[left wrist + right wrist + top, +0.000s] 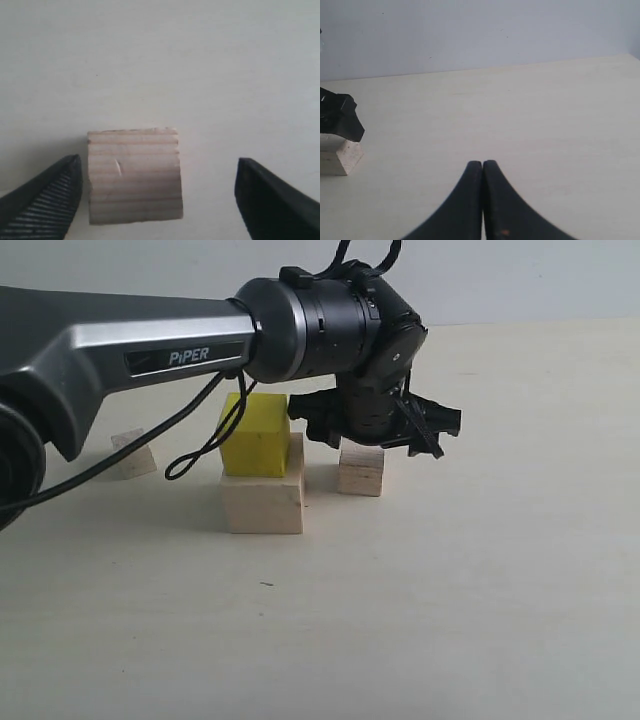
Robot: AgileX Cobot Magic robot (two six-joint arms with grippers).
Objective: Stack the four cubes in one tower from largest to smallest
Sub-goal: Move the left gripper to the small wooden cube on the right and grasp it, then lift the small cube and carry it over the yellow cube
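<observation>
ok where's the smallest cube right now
In the exterior view the smallest cube sits on the table at the left, apart from the yellow cube.

We see a pale cream table (480,590) with three bare-wood cubes resting directly on it. The large cube (262,505) sits near the middle, the medium-small cube (360,472) near it on the right, and the smallest cube (133,455) well apart on the left.
</observation>
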